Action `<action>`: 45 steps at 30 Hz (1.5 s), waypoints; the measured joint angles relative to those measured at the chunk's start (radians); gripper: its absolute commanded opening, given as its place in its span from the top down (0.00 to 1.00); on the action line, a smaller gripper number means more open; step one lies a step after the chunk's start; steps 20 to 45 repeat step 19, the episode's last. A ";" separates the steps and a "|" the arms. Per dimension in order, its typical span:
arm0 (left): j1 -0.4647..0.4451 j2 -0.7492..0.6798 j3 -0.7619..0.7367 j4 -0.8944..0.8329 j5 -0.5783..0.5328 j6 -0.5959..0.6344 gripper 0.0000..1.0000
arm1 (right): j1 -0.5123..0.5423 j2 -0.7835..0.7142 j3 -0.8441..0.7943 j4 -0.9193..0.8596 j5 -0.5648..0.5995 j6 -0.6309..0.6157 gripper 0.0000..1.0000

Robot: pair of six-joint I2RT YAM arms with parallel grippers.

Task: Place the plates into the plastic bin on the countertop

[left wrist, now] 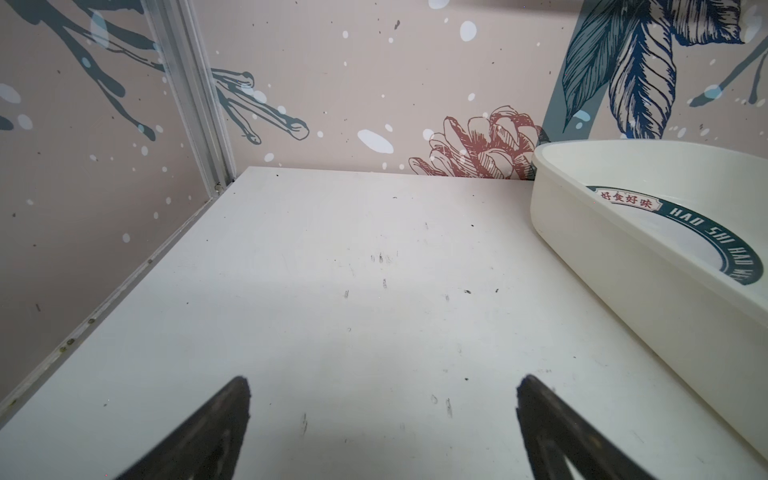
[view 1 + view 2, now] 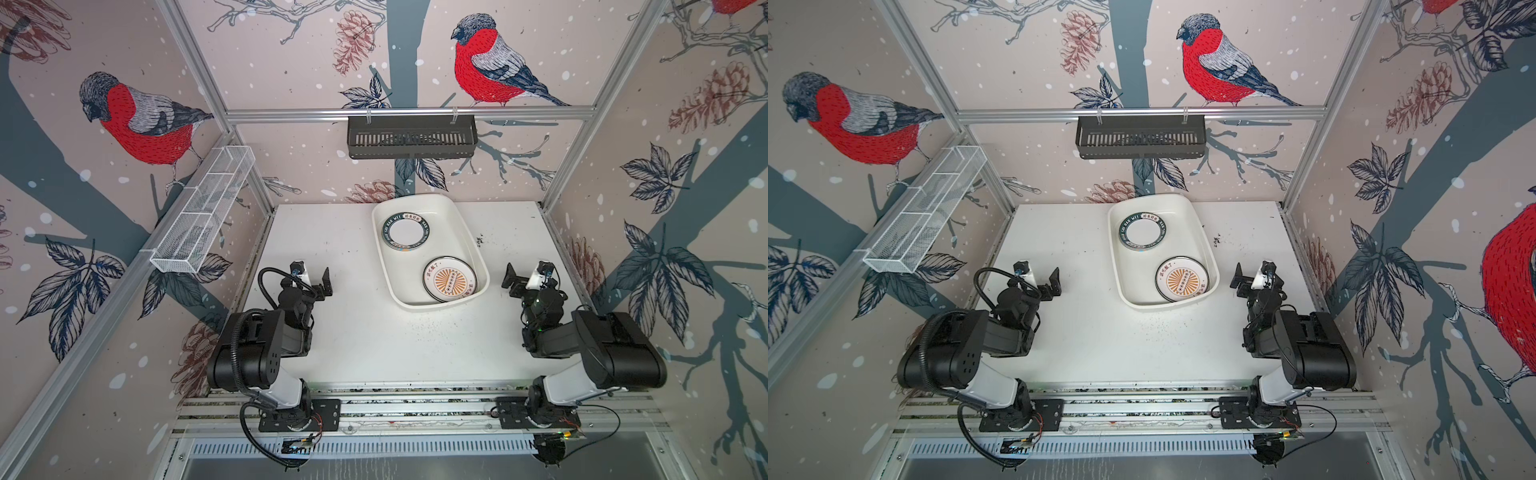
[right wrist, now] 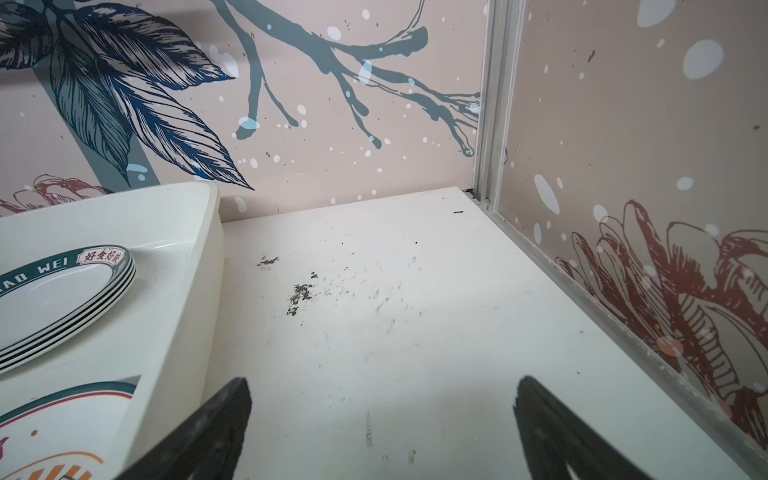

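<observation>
The white plastic bin (image 2: pixel 453 232) (image 2: pixel 1187 228) stands at the back middle of the countertop (image 2: pixel 353 332), set at a slant. A stack of plates with dark-green lettered rims (image 2: pixel 407 232) (image 2: pixel 1142 231) lies in its far end, and an orange-sunburst plate (image 2: pixel 450 279) (image 2: pixel 1182 279) leans in its near end. My left gripper (image 2: pixel 320 282) (image 1: pixel 382 380) is open and empty over bare table, left of the bin (image 1: pixel 623 266). My right gripper (image 2: pixel 513 282) (image 3: pixel 382 380) is open and empty just right of the bin (image 3: pixel 174 316); the plate stack (image 3: pixel 62 299) shows over the rim.
A black slatted basket (image 2: pixel 411 137) hangs on the back rail and a white wire-mesh rack (image 2: pixel 203 212) on the left wall. Aluminium framing edges the table. Dark specks (image 3: pixel 299 295) mark the surface to the right of the bin.
</observation>
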 measured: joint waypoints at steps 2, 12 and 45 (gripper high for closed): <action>0.000 0.000 0.000 -0.001 0.001 0.006 0.01 | 0.002 0.001 0.000 -0.002 0.016 -0.002 0.00; -0.003 0.002 0.003 -0.005 0.001 0.006 0.01 | 0.022 0.003 0.013 -0.027 0.055 -0.026 0.00; -0.005 0.002 0.004 -0.006 0.000 0.006 0.01 | 0.026 0.004 0.014 -0.030 0.061 -0.029 0.00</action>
